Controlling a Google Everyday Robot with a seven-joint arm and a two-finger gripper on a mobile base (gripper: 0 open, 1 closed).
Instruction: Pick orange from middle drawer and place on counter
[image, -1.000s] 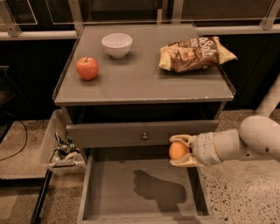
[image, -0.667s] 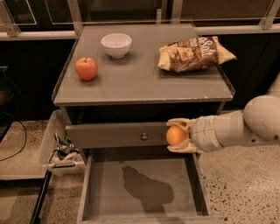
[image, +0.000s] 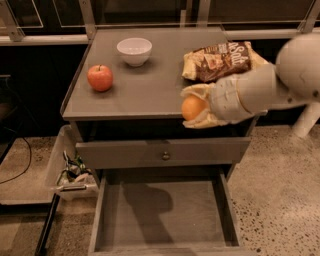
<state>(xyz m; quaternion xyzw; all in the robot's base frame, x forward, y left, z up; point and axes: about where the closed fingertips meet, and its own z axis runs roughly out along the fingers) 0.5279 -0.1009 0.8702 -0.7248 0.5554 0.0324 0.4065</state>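
Observation:
My gripper (image: 192, 107) is shut on the orange (image: 193, 107), a small round orange fruit held between its pale fingers (image: 199, 91). It hangs at the front right edge of the counter (image: 145, 87), at about the height of the top. The middle drawer (image: 165, 215) stands pulled out below, its flat grey floor bare with only the arm's shadow on it. My arm comes in from the right.
On the counter stand a red apple (image: 100, 77) at the left, a white bowl (image: 134, 51) at the back and a brown chip bag (image: 220, 61) at the right. A drawer front with a round knob (image: 165, 155) is above the open drawer. A clear bin (image: 67, 170) sits on the floor, left.
My gripper has risen with the orange from in front of the drawer front up to the counter's front right edge.

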